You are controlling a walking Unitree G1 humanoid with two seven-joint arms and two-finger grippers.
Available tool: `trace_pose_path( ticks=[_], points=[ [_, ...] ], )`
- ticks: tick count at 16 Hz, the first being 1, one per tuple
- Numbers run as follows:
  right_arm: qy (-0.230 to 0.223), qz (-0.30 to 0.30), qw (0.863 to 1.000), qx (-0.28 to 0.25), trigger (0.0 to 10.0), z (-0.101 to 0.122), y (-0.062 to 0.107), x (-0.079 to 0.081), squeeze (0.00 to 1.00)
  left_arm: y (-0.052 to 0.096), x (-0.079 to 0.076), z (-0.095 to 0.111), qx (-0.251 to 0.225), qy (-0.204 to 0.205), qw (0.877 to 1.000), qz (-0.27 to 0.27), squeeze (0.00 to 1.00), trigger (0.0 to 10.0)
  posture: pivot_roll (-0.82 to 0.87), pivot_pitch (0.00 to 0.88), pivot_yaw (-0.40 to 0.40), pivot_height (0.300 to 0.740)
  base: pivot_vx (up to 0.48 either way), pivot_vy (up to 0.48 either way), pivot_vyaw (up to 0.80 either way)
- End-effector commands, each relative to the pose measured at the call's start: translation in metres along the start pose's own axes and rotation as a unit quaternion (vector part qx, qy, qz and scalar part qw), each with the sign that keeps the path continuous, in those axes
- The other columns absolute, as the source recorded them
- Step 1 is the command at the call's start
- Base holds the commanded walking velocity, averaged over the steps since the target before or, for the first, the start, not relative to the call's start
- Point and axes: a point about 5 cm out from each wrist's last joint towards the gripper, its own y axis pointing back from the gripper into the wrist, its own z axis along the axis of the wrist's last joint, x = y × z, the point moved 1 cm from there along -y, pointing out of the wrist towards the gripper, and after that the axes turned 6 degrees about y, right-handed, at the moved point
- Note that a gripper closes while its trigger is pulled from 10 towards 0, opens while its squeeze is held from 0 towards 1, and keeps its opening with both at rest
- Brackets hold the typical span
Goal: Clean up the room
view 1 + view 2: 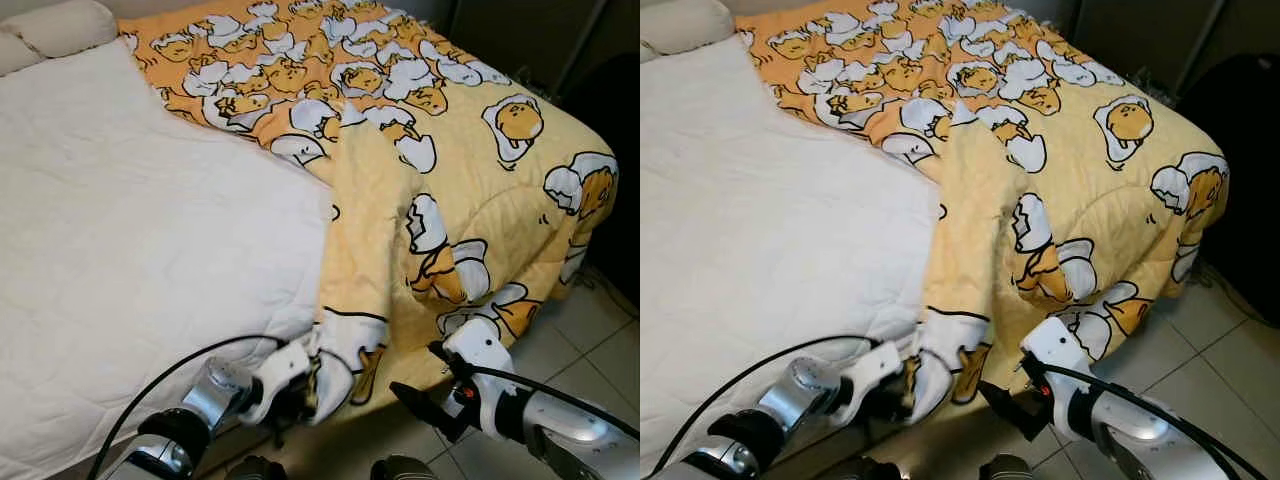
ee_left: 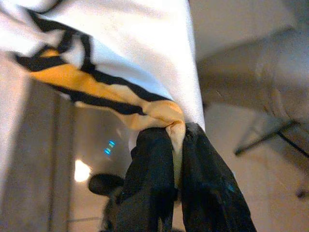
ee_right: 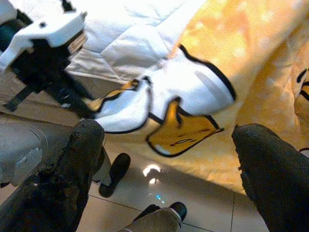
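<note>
Left gripper (image 2: 176, 145) jaws clamped on duvet corner (image 1: 345, 365) at your bed (image 1: 120, 260) edge, right gripper (image 3: 164, 169) jaws apart, wrist view shows tiled floor (image 3: 193, 203).

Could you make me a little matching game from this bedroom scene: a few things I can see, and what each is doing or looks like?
Things:
1. left tool
2. right tool
3. mattress
4. blanket

States:
a. open, holding nothing
b. bare and white
c. shut on a cloth corner
d. yellow with an egg print, bunched on one side of the bed

Pairs: 1-c, 2-a, 3-b, 4-d
</note>
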Motion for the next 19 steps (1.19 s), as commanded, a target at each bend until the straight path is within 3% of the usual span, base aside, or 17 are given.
trace_pose_path(
  ticks=[1, 4, 8, 11, 13, 18, 19],
  points=[
    [0.005, -0.003, 1.0, 0.001, 10.0, 0.0, -0.001, -0.002, 0.0, 0.003, 0.004, 0.004, -0.007, 0.001, 1.0, 0.013, 1.0, 10.0, -0.22, 0.064, 0.044, 0.74, 0.0, 0.0, 0.0],
    [0.006, -0.005, 1.0, -0.002, 10.0, 0.001, -0.003, -0.006, 0.0, 0.009, 0.002, 0.005, 0.001, -0.003, 1.0, -0.005, 1.0, 10.0, -0.21, 0.068, 0.048, 0.74, 0.0, 0.0, 0.0],
    [-0.006, -0.041, 0.999, -0.008, 10.0, 0.002, -0.004, -0.008, 0.0, 0.025, 0.028, 0.033, -0.108, 0.046, 0.99, 0.079, 1.0, 10.0, -0.22, 0.086, 0.067, 0.74, 0.0, 0.0, 0.0],
    [-0.021, -0.08, 0.997, -0.01, 10.0, -0.002, 0.0, -0.013, 0.0, 0.032, 0.043, 0.069, -0.218, 0.095, 0.961, 0.144, 1.0, 10.0, -0.24, 0.099, 0.077, 0.74, 0.0, 0.0, 0.0],
    [-0.023, -0.093, 0.995, -0.015, 10.0, -0.001, 0.0, -0.013, 0.0, 0.026, 0.045, 0.083, -0.235, 0.136, 0.948, 0.166, 1.0, 10.0, -0.25, 0.11, 0.081, 0.74, 0.0, 0.0, 0.0],
    [-0.031, -0.131, 0.99, -0.045, 10.0, 0.013, 0.011, -0.018, 0.0, 0.026, 0.055, 0.096, -0.254, 0.18, 0.914, 0.261, 1.0, 10.0, -0.32, 0.183, 0.086, 0.74, 0.0, 0.0, 0.0],
    [-0.03, -0.134, 0.989, -0.046, 10.0, 0.014, 0.014, -0.018, 0.0, 0.026, 0.055, 0.097, -0.253, 0.184, 0.912, 0.266, 1.0, 10.0, -0.33, 0.2, 0.088, 0.74, 0.0, 0.0, 0.0]
  ],
)
